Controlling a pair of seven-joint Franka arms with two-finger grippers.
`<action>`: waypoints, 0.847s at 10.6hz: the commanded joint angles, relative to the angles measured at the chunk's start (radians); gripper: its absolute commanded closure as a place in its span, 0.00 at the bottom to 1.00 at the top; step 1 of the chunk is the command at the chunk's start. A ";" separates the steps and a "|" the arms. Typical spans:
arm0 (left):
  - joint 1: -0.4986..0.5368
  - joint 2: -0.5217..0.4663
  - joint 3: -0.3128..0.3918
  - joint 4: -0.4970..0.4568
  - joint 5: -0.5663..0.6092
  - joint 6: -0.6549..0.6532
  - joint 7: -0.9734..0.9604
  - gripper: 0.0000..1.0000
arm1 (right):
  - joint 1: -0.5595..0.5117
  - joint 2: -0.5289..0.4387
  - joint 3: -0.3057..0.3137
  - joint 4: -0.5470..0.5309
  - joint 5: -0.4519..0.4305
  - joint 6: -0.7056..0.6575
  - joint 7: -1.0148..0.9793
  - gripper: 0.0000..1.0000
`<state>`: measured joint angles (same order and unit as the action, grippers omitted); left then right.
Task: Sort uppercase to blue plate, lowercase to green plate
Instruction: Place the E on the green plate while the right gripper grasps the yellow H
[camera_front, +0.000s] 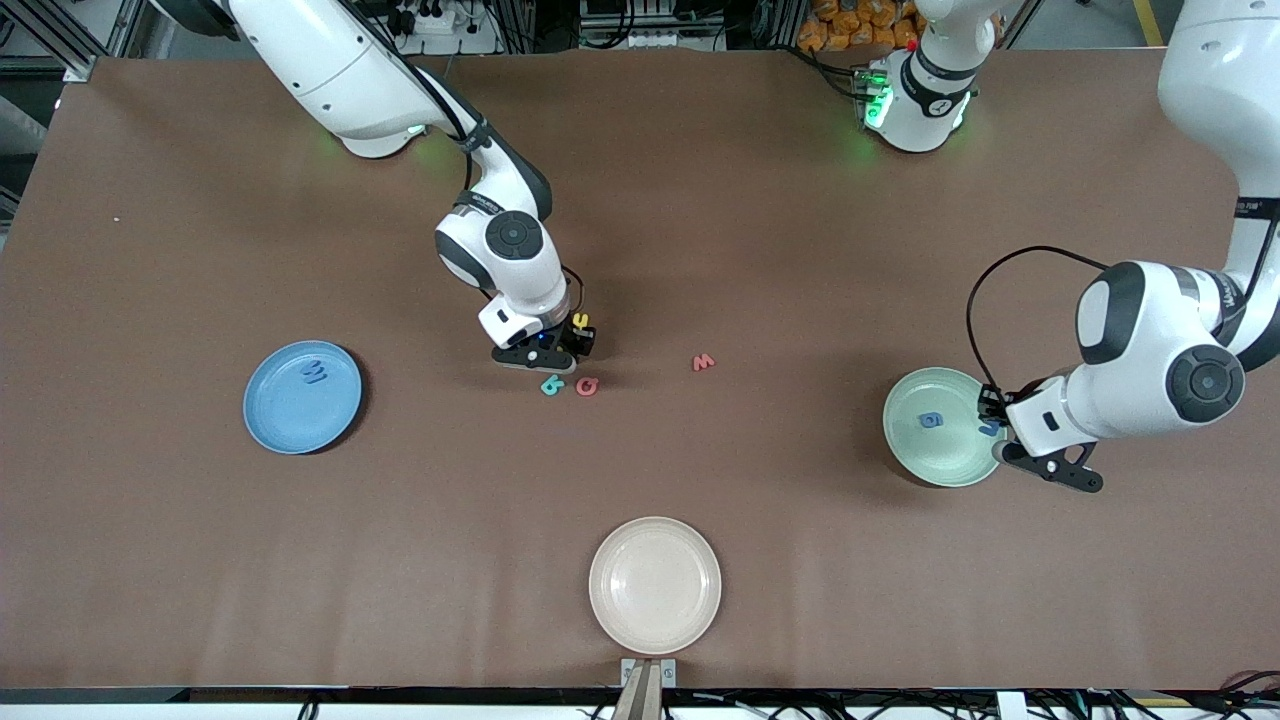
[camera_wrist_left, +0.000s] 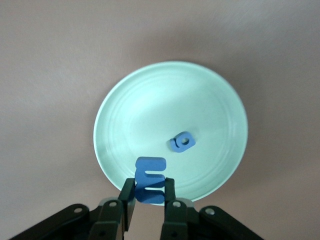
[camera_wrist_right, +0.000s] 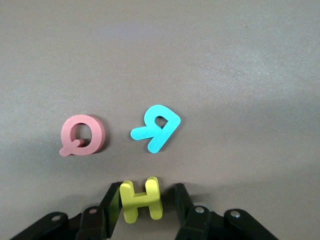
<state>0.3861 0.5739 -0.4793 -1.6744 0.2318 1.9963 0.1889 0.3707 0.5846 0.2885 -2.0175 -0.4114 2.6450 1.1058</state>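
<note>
The brown matte counter is carrying three round shallow plates with smooth glossy faces and raised rims. With the cream plate, nearest the front camera, taken as landmark: the sky-blue plate is lying farther from the camera toward the right arm's end, bearing a blue M; the mint-green plate is lying farther from the camera toward the left arm's end, bearing a blue g.

The letters are thick, flat-cut foam with soft rounded edges. The right pincer is open around the yellow H, which is lying on the counter between its fingers, farther from the camera than the cream plate. Beside it, lying flat and apart from each other, are the teal letter and the red Q. A red w is lying alone, nearer the left arm's end, with bare counter all around it.

The left pincer is gripping a blue m upright over the green plate's rim, the g lying apart from it toward the plate's middle.
</note>
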 joint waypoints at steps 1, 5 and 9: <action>0.000 0.037 -0.004 -0.007 -0.016 -0.008 -0.038 1.00 | 0.004 0.021 -0.002 0.017 -0.023 0.004 0.014 0.54; -0.020 0.054 -0.002 -0.007 -0.006 -0.008 -0.121 0.51 | 0.004 0.021 -0.002 0.017 -0.023 0.004 0.014 0.57; -0.041 0.020 -0.008 0.007 0.055 -0.014 -0.112 0.00 | 0.004 0.021 -0.002 0.017 -0.023 0.004 0.014 0.61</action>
<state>0.3517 0.6287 -0.4846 -1.6671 0.2613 1.9974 0.0818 0.3708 0.5845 0.2886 -2.0140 -0.4119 2.6451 1.1058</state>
